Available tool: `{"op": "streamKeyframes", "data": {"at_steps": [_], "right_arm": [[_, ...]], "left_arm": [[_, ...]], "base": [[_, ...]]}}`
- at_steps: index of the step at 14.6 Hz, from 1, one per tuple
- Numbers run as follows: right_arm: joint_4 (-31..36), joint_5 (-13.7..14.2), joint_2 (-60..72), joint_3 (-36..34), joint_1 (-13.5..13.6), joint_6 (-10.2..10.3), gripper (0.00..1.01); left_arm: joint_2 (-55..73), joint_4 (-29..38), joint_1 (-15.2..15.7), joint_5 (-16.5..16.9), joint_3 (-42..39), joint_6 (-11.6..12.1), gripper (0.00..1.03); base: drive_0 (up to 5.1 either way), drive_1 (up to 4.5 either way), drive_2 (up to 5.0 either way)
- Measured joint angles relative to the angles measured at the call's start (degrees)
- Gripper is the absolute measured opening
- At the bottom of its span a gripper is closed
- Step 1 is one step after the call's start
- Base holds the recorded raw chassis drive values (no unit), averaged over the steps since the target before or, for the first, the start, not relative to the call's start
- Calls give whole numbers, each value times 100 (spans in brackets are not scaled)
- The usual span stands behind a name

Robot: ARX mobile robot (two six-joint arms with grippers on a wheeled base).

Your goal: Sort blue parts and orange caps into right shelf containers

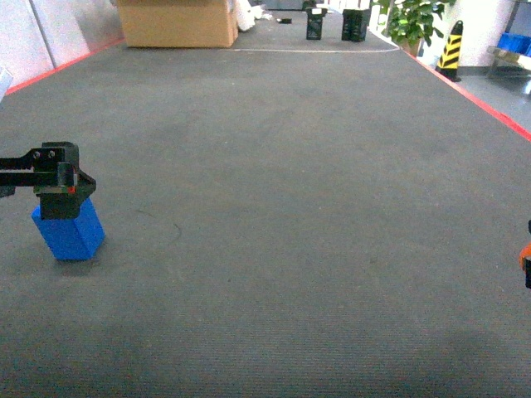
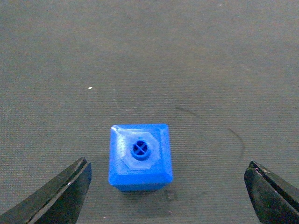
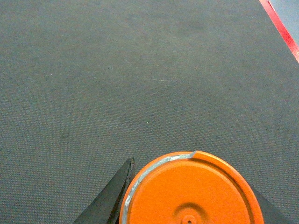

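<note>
A blue part (image 2: 140,156), a small block with a round stud on top, stands on the grey carpet at the left (image 1: 70,232). My left gripper (image 2: 167,164) hovers over it, open wide, with one finger (image 2: 63,193) on each side and well clear of the block; in the head view the left gripper (image 1: 62,189) overlaps the block's top. My right gripper (image 3: 191,179) is shut on an orange cap (image 3: 191,193), whose flat round end faces the camera. Only an orange sliver of it (image 1: 526,257) shows at the head view's right edge. Blue crates (image 1: 514,41) sit on a shelf far right.
A red line (image 1: 489,101) borders the carpet on the right. At the far end stand a cardboard box (image 1: 178,23), two black objects (image 1: 355,25), a potted plant (image 1: 411,21) and a yellow-black bollard (image 1: 450,48).
</note>
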Motion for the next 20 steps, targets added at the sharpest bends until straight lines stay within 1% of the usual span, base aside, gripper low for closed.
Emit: {"op": "streamKeyframes", "data": {"at_steps": [1,3,6,10,11,12,13,14,15,16,17,18,19,20], "right_arm": [[0,0,0,0,0,0,44],[0,-2,0,0,0,-2,44],[-2,0,0,0,0,0,44],[0,-2,0,0,0,0,44],[-2,-2,0,0,0,-2,44],[-2,0,0,0,0,-2,44],[-2,-2,0,0,0,-2,44],[0,-2,0,0,0,0,44],[-2,0,0,0,0,0,44],[0,0,0,0,0,-2,44],[0,-2,0,0,0,-2,44],[-2,0,0,0,0,-2,44],[0,0,0,0,0,-2,44],[0,0,0,0,0,-2,44]], "left_arm": [[431,-46,133,-122,345,22,98],[734,-216,223,-48,656,-37,98],[1056,-310,129,66,975,-94,98],[1574,-315,101,-79,1191,-219,98],[1606,-343,96,-138,1187,-243,89],[1606,-275,90,-125,1163,-299,76],[1598,-234,87,-129,1134,-310,67],[1526,-264,83,-136,1034,-326,55],[1283,-162,83,-151,782,-323,46],[944,22,83,-240,509,-260,45],[352,343,76,-356,107,-129,45],[-197,570,59,-387,-232,-52,45],[-1255,778,-15,-540,-855,144,45],[-2505,584,-81,-656,-1617,319,45]], "base": [[0,0,0],[0,0,0],[0,0,0],[0,0,0],[0,0,0],[0,0,0],[0,0,0],[0,0,0],[0,0,0],[0,0,0],[0,0,0],[0,0,0],[0,0,0],[0,0,0]]}}
